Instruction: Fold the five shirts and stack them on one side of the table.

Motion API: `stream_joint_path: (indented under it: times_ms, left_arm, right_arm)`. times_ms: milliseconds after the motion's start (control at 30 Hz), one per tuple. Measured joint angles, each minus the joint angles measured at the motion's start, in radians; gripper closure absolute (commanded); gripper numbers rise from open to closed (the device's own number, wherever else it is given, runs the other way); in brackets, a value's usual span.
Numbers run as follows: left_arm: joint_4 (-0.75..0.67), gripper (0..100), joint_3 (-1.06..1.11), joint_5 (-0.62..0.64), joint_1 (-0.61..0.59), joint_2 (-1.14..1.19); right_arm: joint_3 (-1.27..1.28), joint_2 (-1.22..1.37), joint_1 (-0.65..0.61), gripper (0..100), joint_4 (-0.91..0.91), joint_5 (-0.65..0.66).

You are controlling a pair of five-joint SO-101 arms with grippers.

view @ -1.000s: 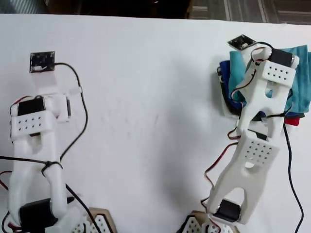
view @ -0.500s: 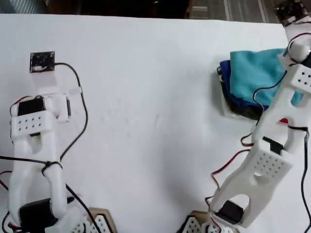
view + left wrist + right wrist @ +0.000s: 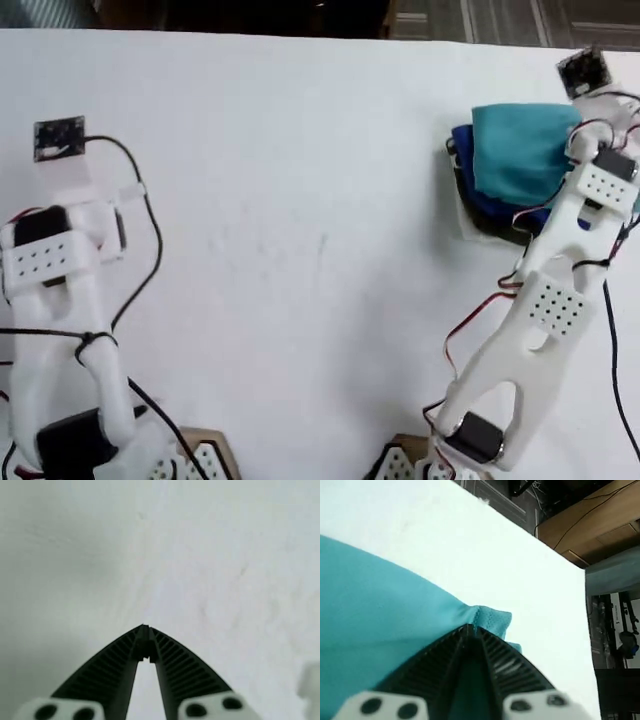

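Shirts are seen stacked at the far right side of the white counter [image 3: 300,200]. A teal shirt [image 3: 520,150] lies on top, a blue shirt [image 3: 466,165] shows beneath it, and dark fabric [image 3: 500,225] and a white layer [image 3: 462,218] are visible at the pile's near edge. The right arm [image 3: 540,310] is extended over the right part of the pile. Its gripper [image 3: 470,629] is clenched, the tips pressed together on a puckered edge of the teal shirt, close to a turned-up corner. The left arm [image 3: 50,300] is placed at the counter's left side, well apart from the pile. The left gripper [image 3: 143,630] is closed with nothing held, its tips meeting above bare counter.
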Motion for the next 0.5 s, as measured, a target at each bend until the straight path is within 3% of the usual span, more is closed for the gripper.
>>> stream_joint_path:
  times_ms: [333,500]
  left_arm:
    - [0.021,97,0.0,0.0,-0.017,0.0]
    - [0.025,97,0.0,0.0,-0.017,-0.008]
  right_arm:
    - [-0.069,0.026,0.002,97.8,0.046,-0.017]
    - [-0.216,-0.009,0.003,97.8,0.158,-0.227]
